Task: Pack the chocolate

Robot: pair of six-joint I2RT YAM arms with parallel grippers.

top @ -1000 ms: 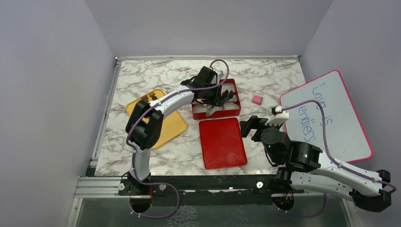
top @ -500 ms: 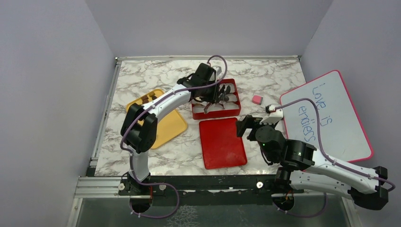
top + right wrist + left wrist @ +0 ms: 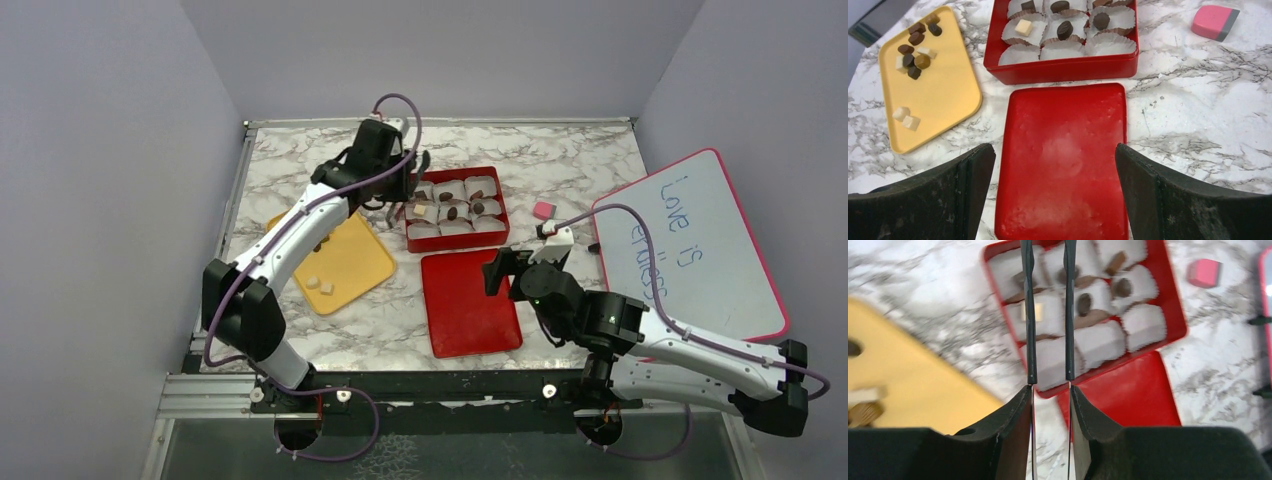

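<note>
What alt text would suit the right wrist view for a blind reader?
A red box of paper cups, some holding chocolates, sits beyond a red lid. More lie on a yellow tray at left; the open right gripper frames the bottom.

Chocolate [image 3: 916,38] on tray [image 3: 943,95] — box [image 3: 1063,70] right, lid [image 3: 1065,150] nearer.

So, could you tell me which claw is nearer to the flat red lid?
Right. The right claw hangs open at the lid's right edge; the left claw is farther back, by the red box's left wall.
</note>
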